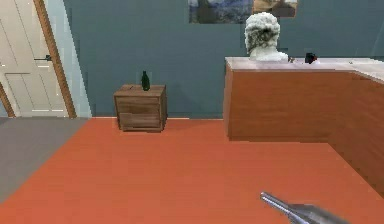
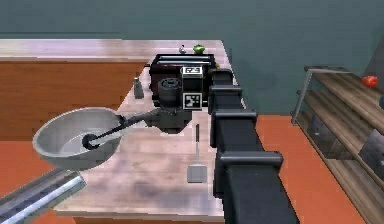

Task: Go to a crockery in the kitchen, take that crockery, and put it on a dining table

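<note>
Arm side view's left: the task's crockery, a wide grey round bowl (image 2: 58,140), is held in the air just past the left edge of the pale mottled countertop (image 2: 150,170). The dark two-finger gripper (image 2: 100,138) reaches in at the bowl's rim from the right, which suits a rim grasp, and has hold of the bowl, but with the counter behind it I cannot tell how wide the fingers are. Further right the dark square arm bar (image 2: 240,150) crosses the counter, with a small grey flat utensil (image 2: 197,168) just beside it, apart from the bowl.
</note>
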Controlling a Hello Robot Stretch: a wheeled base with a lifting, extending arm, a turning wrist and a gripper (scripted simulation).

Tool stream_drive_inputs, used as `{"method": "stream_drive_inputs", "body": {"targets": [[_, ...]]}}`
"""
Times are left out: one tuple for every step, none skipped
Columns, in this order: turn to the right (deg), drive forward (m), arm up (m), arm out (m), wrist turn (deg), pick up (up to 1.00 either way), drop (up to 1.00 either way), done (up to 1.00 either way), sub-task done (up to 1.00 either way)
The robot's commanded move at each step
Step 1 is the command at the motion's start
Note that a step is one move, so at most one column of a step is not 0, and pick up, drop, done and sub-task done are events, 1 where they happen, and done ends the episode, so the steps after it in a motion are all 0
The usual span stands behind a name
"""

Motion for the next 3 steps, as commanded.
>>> {"method": "stream_drive_inputs", "body": {"targets": [[0.0,0.0,0.0,0.0,-45.0,0.0,0.0,0.0,0.0],[0.0,0.0,0.0,0.0,-21.0,0.0,0.0,0.0,0.0],[0.0,0.0,0.0,-0.2,0.0,0.0,0.0,0.0,0.0]]}}
